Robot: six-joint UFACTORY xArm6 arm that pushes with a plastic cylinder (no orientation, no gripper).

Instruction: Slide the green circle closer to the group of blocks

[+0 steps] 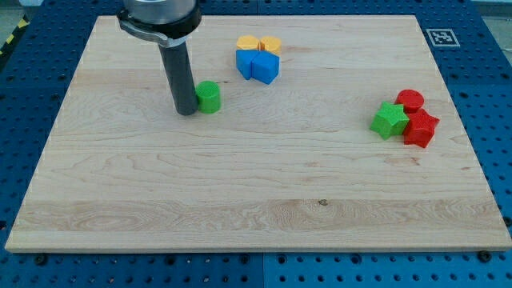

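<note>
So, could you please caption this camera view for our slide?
My tip touches the green circle from the view's left, below the yellow-and-blue block group.

I see pale wooden board (pixel 264 192), grain running left-right. Around board on all sides: blue metal bench (pixel 488 96) with rows of holes. Beyond board's top right corner: black-and-white square marker (pixel 442 37). Beyond top left corner: yellow-black striped edge (pixel 11 38). Light even.

The counter (pixel 264 184) is pale wood with visible grain, smooth and matt. The green circle (pixel 209 97), blue blocks (pixel 258 66), yellow blocks (pixel 259 44), red blocks (pixel 418 120) and green star (pixel 390 120) look like matt plastic. The rod (pixel 180 76) is dark with a dull sheen.
</note>
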